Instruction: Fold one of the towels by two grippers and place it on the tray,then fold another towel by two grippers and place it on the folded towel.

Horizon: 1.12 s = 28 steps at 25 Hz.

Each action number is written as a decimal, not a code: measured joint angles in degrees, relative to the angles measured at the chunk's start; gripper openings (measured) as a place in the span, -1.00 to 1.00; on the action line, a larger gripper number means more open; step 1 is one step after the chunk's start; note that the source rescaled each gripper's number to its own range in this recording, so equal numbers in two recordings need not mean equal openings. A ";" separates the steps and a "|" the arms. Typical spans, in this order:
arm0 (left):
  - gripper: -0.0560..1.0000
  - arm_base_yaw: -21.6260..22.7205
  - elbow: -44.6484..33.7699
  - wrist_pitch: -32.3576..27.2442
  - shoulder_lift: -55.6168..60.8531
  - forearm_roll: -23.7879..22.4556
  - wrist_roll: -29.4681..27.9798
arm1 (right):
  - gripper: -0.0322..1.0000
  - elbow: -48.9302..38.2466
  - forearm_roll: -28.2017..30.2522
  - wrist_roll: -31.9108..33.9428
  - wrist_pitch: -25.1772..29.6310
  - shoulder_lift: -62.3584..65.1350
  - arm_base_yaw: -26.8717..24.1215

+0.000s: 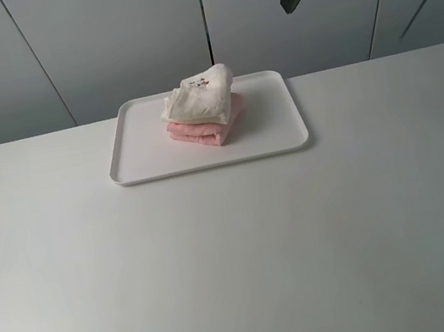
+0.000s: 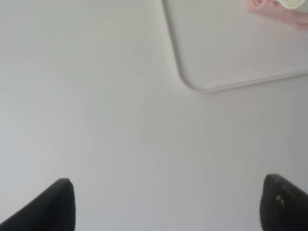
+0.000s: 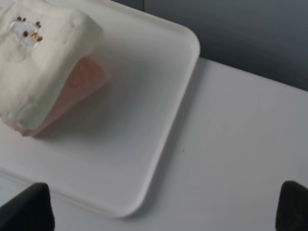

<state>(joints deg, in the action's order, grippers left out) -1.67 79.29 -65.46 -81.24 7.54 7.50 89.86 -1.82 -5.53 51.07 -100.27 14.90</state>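
**Stacked towels on tray, both arms standing clear**

- Bench [image 1: 237,249]: white and broad, carrying the tray toward its far side, so the stack is sitting within reach of both arms.
- Tray [image 1: 143,158]: white, low-rimmed, lying flat at the far middle; its left and near portions are showing bare, the towels occupying the far centre.
- Pink towel [image 1: 199,131]: folded, lying directly on the tray as the base layer, its edge peeking out below the upper towel on the near side.
- Cream towel [image 1: 197,97]: folded, resting on top of the pink one, small dark embroidered mark facing up; the stacking order is matching what the task asks, so the work is looking complete.
- Right pincer [image 3: 163,209]: hanging high at the far right, jaws spread wide, gripping nothing.
- Left pincer [image 2: 168,204]: hovering over bare bench left of the tray, jaws likewise wide apart and empty, leaving the stack undisturbed.
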 joint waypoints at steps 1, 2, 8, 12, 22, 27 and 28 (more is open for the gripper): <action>0.98 1.37 -2.94 0.68 4.31 -0.14 0.11 | 1.00 -5.55 0.15 0.53 -2.53 4.42 0.00; 0.98 2.62 -6.44 1.31 7.96 -0.29 0.11 | 1.00 -10.86 0.15 0.88 -4.57 8.84 0.00; 0.98 6.16 -23.00 3.72 30.87 -3.42 -0.04 | 1.00 -32.22 0.94 1.70 -4.55 32.36 0.00; 0.98 6.16 -29.18 2.12 43.27 -4.77 -2.53 | 1.00 -40.99 0.94 1.70 0.15 45.60 0.00; 0.98 6.16 -41.29 -3.40 68.30 -6.29 -7.50 | 1.00 -53.80 0.94 1.90 14.56 77.71 0.00; 0.98 6.16 -44.78 -3.33 80.06 -7.87 -7.18 | 1.00 -58.30 0.81 1.90 18.05 95.13 0.00; 0.98 6.16 -45.15 -3.73 80.83 -8.11 -7.18 | 1.00 -58.39 0.81 1.90 18.18 97.48 0.00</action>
<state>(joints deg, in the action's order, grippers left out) 4.49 34.13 -69.19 -0.41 -0.57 0.31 31.47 -1.01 -3.63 69.25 -2.79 14.90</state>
